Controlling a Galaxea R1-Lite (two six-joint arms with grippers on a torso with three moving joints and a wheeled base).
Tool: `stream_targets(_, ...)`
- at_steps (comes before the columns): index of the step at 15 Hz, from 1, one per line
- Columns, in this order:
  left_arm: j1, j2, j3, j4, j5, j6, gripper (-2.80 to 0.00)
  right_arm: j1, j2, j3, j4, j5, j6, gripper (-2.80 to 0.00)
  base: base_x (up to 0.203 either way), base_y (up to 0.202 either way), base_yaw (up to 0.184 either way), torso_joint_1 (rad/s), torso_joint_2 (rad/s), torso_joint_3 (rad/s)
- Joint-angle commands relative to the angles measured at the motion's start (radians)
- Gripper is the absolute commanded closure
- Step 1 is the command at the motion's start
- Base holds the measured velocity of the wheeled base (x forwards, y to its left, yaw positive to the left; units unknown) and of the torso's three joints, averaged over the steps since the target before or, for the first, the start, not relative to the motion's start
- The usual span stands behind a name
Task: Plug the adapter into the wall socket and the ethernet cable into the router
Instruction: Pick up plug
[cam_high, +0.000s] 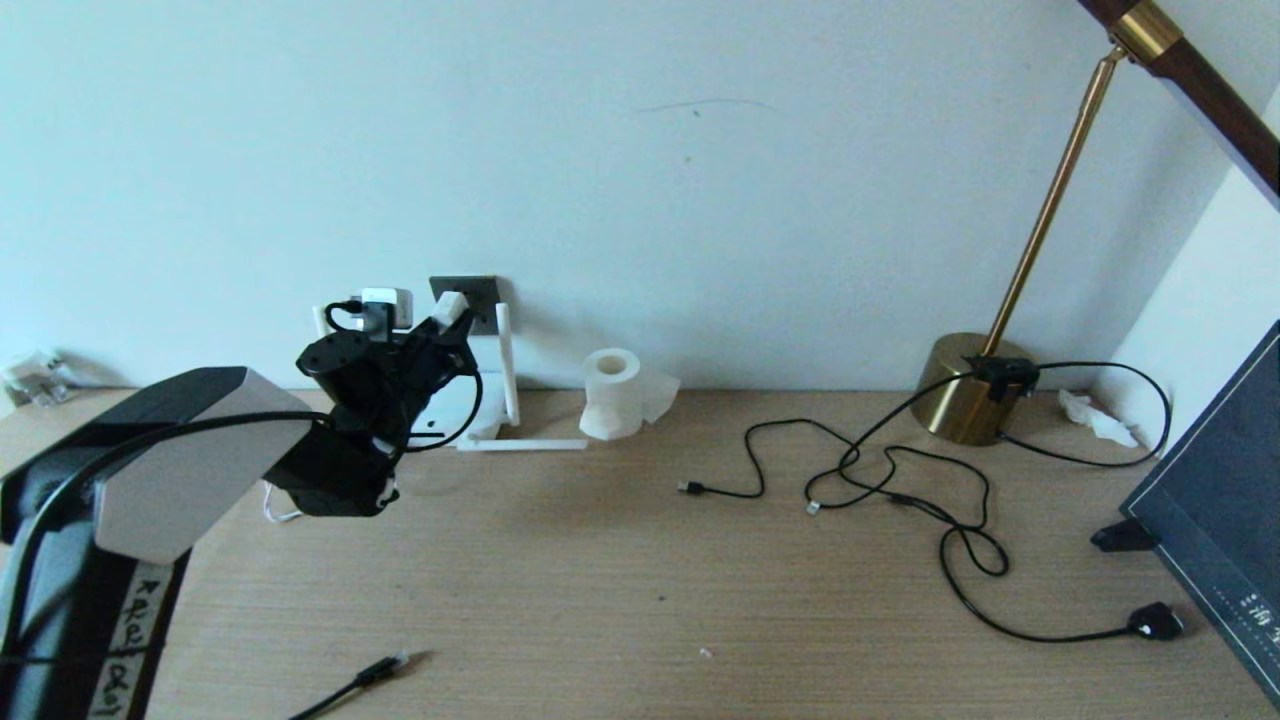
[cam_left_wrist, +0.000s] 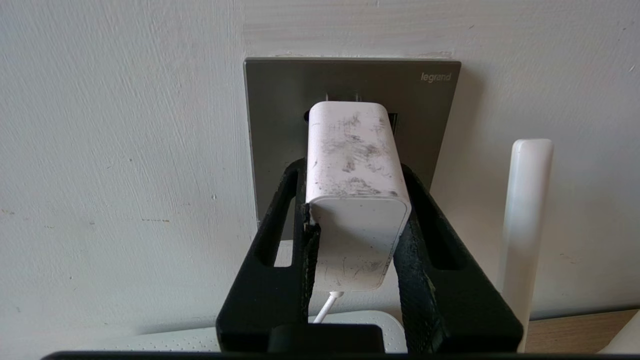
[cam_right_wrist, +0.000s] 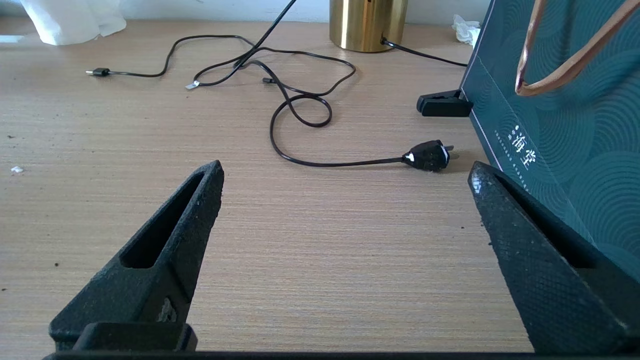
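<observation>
The adapter points its long axis straight at the wall, its front end against the socket near the plate's middle, above the router at the table's back edge. The left gripper is narrowed onto the adapter, one finger pressed on each side, cord hanging below. The right gripper hangs over the table near its right edge, fingers spread wide and holding nothing.
</observation>
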Motion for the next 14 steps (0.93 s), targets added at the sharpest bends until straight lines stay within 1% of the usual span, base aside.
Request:
stream_targets(1, 0.0, -0.001, 0.001, -0.008, -0.001, 0.0, 0.0, -0.001, 0.0, 0.0, 0.0, 0.0, 0.0, -2.8, 0.0, 0.0, 0.0, 0.0, 0.0, 0.0)
stream_targets(14, 0.0, 0.008, 0.002, -0.008, -0.001, 0.0, 0.0, 0.0, 0.001, 0.002, 0.0, 0.0, 0.0, -2.8, 0.0, 0.0, 0.0, 0.0, 0.0, 0.0)
